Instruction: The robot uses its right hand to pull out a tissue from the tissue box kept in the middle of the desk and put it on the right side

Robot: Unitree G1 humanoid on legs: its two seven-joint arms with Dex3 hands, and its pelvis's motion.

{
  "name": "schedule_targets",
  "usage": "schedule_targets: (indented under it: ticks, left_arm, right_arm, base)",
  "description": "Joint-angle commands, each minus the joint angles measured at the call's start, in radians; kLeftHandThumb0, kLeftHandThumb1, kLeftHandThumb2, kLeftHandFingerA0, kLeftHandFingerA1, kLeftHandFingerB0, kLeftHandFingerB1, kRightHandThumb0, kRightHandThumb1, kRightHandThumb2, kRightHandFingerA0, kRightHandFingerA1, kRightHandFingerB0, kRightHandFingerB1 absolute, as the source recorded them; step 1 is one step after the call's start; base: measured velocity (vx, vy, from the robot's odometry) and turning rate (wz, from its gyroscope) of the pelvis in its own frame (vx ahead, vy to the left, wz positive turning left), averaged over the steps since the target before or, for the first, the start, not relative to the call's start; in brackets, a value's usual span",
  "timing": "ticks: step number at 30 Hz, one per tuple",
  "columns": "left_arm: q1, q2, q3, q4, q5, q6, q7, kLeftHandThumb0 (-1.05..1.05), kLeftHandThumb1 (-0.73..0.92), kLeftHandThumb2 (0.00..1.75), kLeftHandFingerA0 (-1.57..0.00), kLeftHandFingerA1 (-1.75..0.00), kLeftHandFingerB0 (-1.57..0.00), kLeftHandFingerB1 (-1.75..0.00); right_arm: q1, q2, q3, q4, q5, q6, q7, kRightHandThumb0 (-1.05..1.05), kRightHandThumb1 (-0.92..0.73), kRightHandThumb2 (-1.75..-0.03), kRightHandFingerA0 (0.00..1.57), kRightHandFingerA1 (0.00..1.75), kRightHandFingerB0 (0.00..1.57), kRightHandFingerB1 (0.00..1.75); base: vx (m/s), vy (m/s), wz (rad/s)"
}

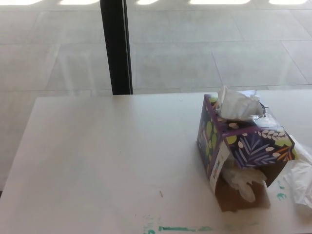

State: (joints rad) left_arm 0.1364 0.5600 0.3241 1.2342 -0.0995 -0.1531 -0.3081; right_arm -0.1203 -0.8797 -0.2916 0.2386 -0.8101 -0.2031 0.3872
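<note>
Neither robot hand shows in the head view. A purple tissue box with leaf patterns sits on the pale desk at about 3 o'clock, a white tissue poking from its top (its near side torn open). Another loose tissue lies just beside it, at 4 o'clock.

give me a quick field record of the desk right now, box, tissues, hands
desk: white top, green marks near the front edge
box: purple leaf-print tissue box, right of centre, near side torn open
top tissue: white tissue sticking up from the box's top slot
side tissue: crumpled tissue spilling out of the torn side
loose tissue: white tissue on the desk at the right edge
left hand: not in view
right hand: not in view
</note>
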Motion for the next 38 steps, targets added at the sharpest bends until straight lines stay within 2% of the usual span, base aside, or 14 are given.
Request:
schedule_targets:
  ticks: [1,4,11,13,16,18,19,21,22,23,28,29,30,38]
  left_arm:
    - [-0.008,0.027,0.007,0.001,-0.005,0.002,0.011,-1.05,0.92,0.88,-0.84,-1.18,-0.55,-1.01]
    - [-0.018,0.021,0.010,0.005,-0.009,0.005,0.018,-1.05,0.92,0.87,-0.80,-1.17,-0.55,-1.00]
    - [-0.016,0.023,0.011,-0.010,-0.009,0.008,0.021,-1.05,0.92,0.89,-0.79,-1.18,-0.52,-0.99]
    - [-0.025,0.028,0.015,0.000,-0.014,0.024,0.013,-1.05,0.92,0.87,-0.78,-1.18,-0.52,-0.99]
    - [-0.022,0.031,0.017,0.007,-0.015,0.022,0.009,-1.05,0.92,0.88,-0.79,-1.21,-0.54,-1.02]
    - [-0.023,0.030,0.018,0.007,-0.016,0.022,0.009,-1.05,0.92,0.88,-0.79,-1.21,-0.54,-1.02]
    - [-0.026,0.029,0.018,0.011,-0.014,0.021,0.013,-1.05,0.92,0.87,-0.80,-1.19,-0.54,-1.01]
    - [-0.036,0.026,0.021,0.018,-0.016,0.026,0.022,-1.05,0.92,0.87,-0.78,-1.20,-0.52,-1.02]
    - [-0.039,0.024,0.029,0.017,-0.025,0.033,0.017,-1.05,0.92,0.87,-0.76,-1.20,-0.51,-1.03]
    - [-0.042,0.023,0.036,0.019,-0.033,0.041,0.017,-1.05,0.92,0.86,-0.72,-1.21,-0.50,-1.02]
    - [-0.066,0.024,0.046,0.021,-0.042,0.058,0.019,-1.05,0.92,0.91,-0.79,-1.21,-0.50,-1.03]
    - [-0.067,0.025,0.046,0.021,-0.042,0.062,0.016,-1.05,0.92,0.92,-0.76,-1.23,-0.49,-1.05]
    - [-0.068,0.025,0.047,0.023,-0.041,0.062,0.019,-1.05,0.92,0.92,-0.81,-1.22,-0.52,-1.02]
    - [-0.067,0.023,0.058,0.036,-0.040,0.077,0.018,-1.05,0.92,0.90,-0.78,-1.22,-0.48,-1.04]
  right_arm:
    - [0.263,0.442,-0.697,0.246,0.553,0.065,-0.533,-0.72,-0.79,-0.64,0.65,1.11,0.36,0.67]
    - [0.221,0.517,-0.768,0.358,0.654,0.013,-0.615,-0.68,-0.79,-0.70,0.79,1.54,0.30,0.76]
    - [0.216,0.544,-0.814,0.499,0.651,0.008,-0.693,-0.67,-0.81,-0.67,0.61,1.39,0.30,0.76]
    - [0.210,0.549,-0.843,0.577,0.671,0.001,-0.725,-0.64,-0.78,-0.72,0.77,1.62,0.29,0.77]
    - [0.198,0.537,-0.902,0.646,0.737,0.085,-0.643,-0.69,-0.83,-0.64,0.34,1.26,0.17,0.81]
    - [0.192,0.533,-0.912,0.654,0.740,0.088,-0.634,-0.69,-0.83,-0.64,0.34,1.26,0.17,0.81]
    - [0.180,0.574,-0.955,0.560,0.799,0.154,-0.554,-0.61,-0.90,-0.61,0.14,1.05,0.13,0.84]
    - [0.159,0.570,-0.964,0.557,0.804,0.177,-0.530,-0.60,-0.86,-0.62,0.16,0.95,0.16,0.82]
    - [0.146,0.580,-0.970,0.563,0.821,0.144,-0.518,-0.64,-0.62,-1.04,0.31,0.79,0.25,0.73]
    - [0.143,0.582,-0.962,0.582,0.817,0.104,-0.519,-0.61,-0.82,-0.62,0.20,1.15,0.22,1.01]
    - [0.126,0.633,-0.895,0.557,0.729,0.090,-0.551,-0.66,-0.82,-0.62,0.21,1.11,0.30,0.90]
    - [0.145,0.645,-0.873,0.535,0.712,0.099,-0.513,-0.66,-0.67,-1.10,0.33,0.83,0.24,0.70]
    - [0.160,0.645,-0.849,0.523,0.676,0.124,-0.505,-0.67,-0.92,-0.63,0.17,1.06,0.15,0.81]
    - [0.169,0.667,-0.849,0.530,0.720,0.165,-0.423,-0.73,-0.92,-0.63,0.22,1.09,0.06,0.83]
  base:
    - [0.00,0.000,0.00]
    - [0.00,0.000,0.00]
    - [0.00,0.000,0.00]
    - [0.00,0.000,0.00]
    - [0.00,0.000,0.00]
    - [0.00,0.000,0.00]
    - [0.00,0.000,0.00]
    - [0.00,0.000,0.00]
    - [0.00,0.000,0.00]
    - [0.00,0.000,0.00]
    - [0.00,0.000,0.00]
    - [0.00,0.000,0.00]
    - [0.00,0.000,0.00]
    - [0.00,0.000,0.00]
